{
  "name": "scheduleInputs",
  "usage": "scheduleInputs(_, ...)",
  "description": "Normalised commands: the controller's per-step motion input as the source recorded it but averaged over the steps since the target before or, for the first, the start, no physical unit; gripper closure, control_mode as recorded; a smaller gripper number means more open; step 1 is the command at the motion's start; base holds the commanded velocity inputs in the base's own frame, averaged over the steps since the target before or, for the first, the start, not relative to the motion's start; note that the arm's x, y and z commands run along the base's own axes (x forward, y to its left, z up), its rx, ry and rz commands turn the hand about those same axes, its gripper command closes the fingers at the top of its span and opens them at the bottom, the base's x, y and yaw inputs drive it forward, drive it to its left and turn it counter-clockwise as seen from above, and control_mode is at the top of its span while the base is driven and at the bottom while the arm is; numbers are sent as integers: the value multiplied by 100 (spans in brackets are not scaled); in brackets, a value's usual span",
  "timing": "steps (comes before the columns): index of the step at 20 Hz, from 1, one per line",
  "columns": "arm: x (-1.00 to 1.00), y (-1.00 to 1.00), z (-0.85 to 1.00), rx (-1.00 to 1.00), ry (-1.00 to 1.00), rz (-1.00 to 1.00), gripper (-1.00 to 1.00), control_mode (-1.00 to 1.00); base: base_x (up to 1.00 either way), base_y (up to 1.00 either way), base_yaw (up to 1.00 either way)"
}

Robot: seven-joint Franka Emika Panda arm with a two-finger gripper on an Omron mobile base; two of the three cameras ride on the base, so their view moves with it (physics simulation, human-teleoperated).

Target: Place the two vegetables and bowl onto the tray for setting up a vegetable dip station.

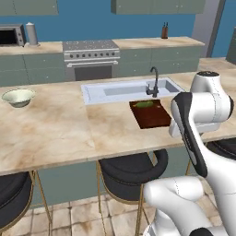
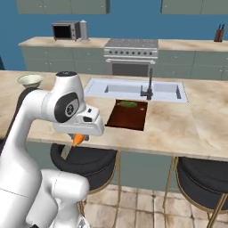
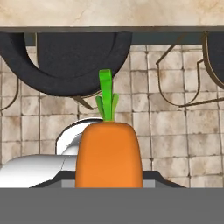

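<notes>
An orange carrot [image 3: 108, 154] with a green stalk is held in my gripper [image 2: 75, 136], which is shut on it; its orange tip [image 2: 78, 140] pokes out below the hand. The hand hangs in front of the counter's near edge, left of the tray, over a stool and the tiled floor. The dark reddish-brown tray [image 1: 152, 117] [image 2: 127, 118] lies on the counter just in front of the sink. A dark green cucumber [image 1: 144, 104] [image 2: 128, 104] rests on the tray's far end. The pale bowl [image 1: 18, 97] [image 2: 30, 80] stands upright at the counter's far left, well away from the tray.
A pale sink basin [image 1: 120, 90] [image 2: 133, 88] with a dark faucet [image 1: 154, 83] [image 2: 149, 87] lies behind the tray. Black stools [image 1: 131, 168] [image 2: 202, 178] stand under the counter's front edge. A stove [image 1: 91, 57] and microwave [image 2: 66, 30] line the back wall.
</notes>
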Motion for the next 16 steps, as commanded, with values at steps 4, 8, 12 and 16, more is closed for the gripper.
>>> scheduleInputs(4,0,0,0,0,0,0,100,100,48,0,-7)
scheduleInputs(8,0,0,0,0,0,0,100,100,51,0,-3)
scheduleInputs(12,0,0,0,0,0,0,100,100,41,-4,0)
scheduleInputs(16,0,0,0,0,0,0,100,100,40,-7,5)
